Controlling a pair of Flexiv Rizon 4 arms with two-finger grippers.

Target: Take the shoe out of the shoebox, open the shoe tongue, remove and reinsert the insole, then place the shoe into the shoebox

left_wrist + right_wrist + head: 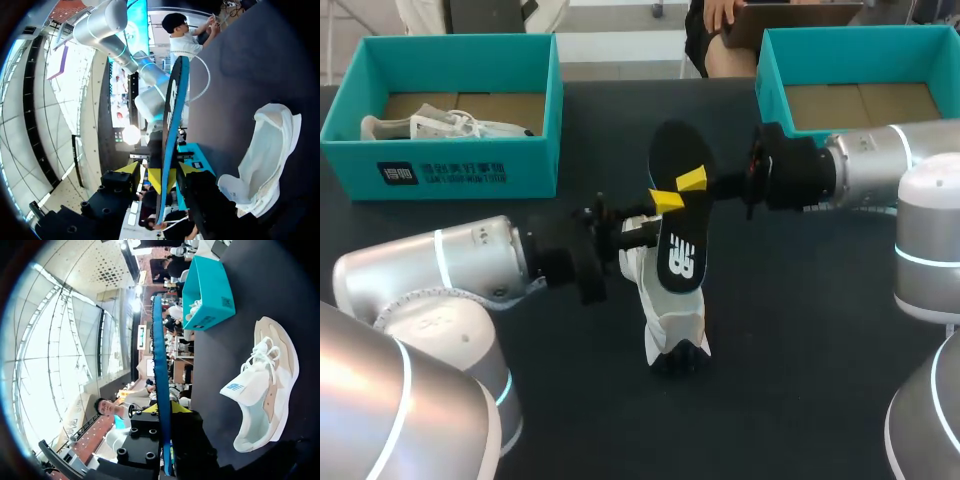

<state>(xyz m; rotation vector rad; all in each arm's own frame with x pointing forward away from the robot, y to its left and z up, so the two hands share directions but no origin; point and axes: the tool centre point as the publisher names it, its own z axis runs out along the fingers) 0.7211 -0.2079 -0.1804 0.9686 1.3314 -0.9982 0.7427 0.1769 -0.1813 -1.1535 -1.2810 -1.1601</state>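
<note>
Insole (680, 215) noted out of the shoe and held in the air, gripped from two sides at once: the left jaws are closed narrowly on it from one side and the right jaws likewise from the opposite side. In each wrist view the insole is seen edge-on, pinched between that arm's own jaws and running straight ahead of them. Shoe (675, 322) is stood on the worktop (800, 330) just below both jaws, unheld. This placement is judged to keep its opening within reach for reinsertion. The double grip is judged a handover or re-grip, so that the flexible insole is kept straight and not dropped. Left arm (450, 265) is laid low and nearly level, reaching toward the middle. Right arm (880, 160) is likewise level, entering from the opposite side, the two wrists facing each other. One teal shoebox (520, 165), with another shoe (430, 125) inside, is well behind the left jaws. A second shoebox (770, 80) is just behind the right jaws. Step judged: insole removed, reinsertion not yet done.
</note>
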